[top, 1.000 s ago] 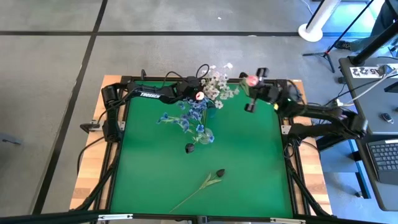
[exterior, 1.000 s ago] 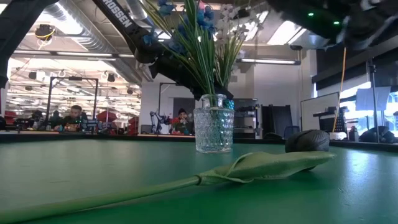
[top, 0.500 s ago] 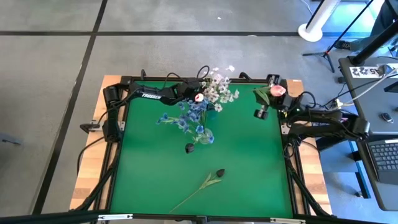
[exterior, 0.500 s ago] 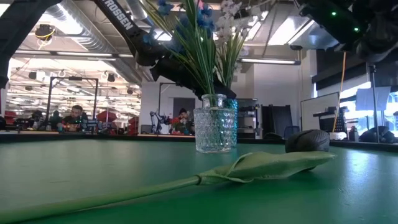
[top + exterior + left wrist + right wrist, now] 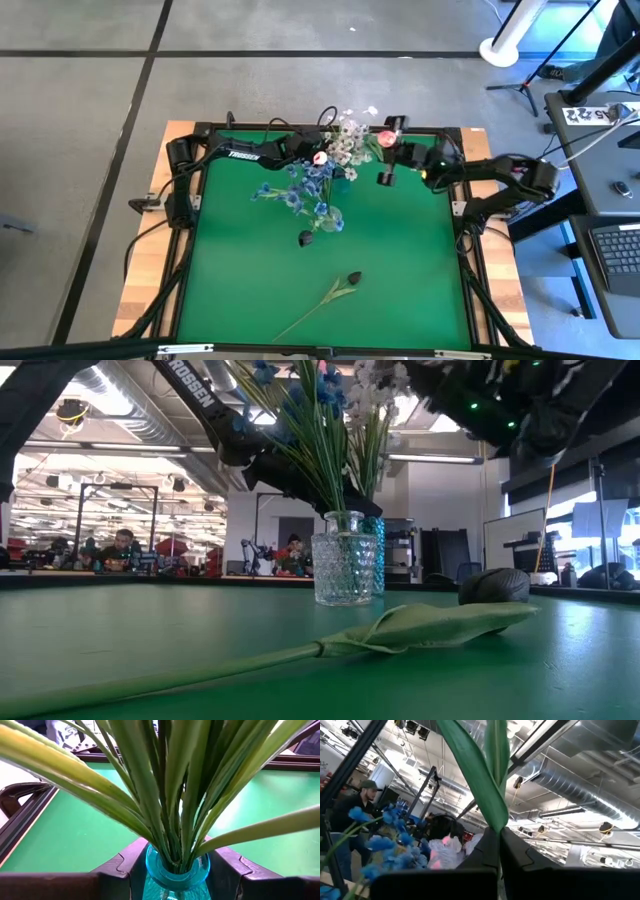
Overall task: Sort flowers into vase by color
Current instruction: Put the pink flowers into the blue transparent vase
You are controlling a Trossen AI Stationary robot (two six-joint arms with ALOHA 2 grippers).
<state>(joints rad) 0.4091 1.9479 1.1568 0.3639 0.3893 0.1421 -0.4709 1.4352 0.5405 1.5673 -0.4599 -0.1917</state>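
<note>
Both tools are raised at the far side of the green worktop (image 5: pixel 400 260). The right tool (image 5: pixel 384 150) is closed on the green stalk of a pink tulip (image 5: pixel 384 137), which is held in the air; in the right wrist view the stalk (image 5: pixel 497 775) is pinched between the dark fingers (image 5: pixel 520 855). Just beside it, toward the worktop's middle, the left tool (image 5: pixel 172 875) is set around the neck of a teal vase (image 5: pixel 176 870), one finger on each side, with green stalks rising out of it; whether the fingers press the glass cannot be told. White blossoms (image 5: pixel 350 140) are seen over that vase from above. The word "TROSSEN" is printed in white on the left arm (image 5: pixel 240 153).

Nearer than both tools, a clear cut-glass vase (image 5: pixel 343 570) stands upright with blue blossoms (image 5: pixel 300 190). A near-black tulip (image 5: pixel 305 238) stands in it too. Nearest of all, well apart from the tools, another near-black tulip (image 5: pixel 353 277) lies flat on its long leafed stalk.
</note>
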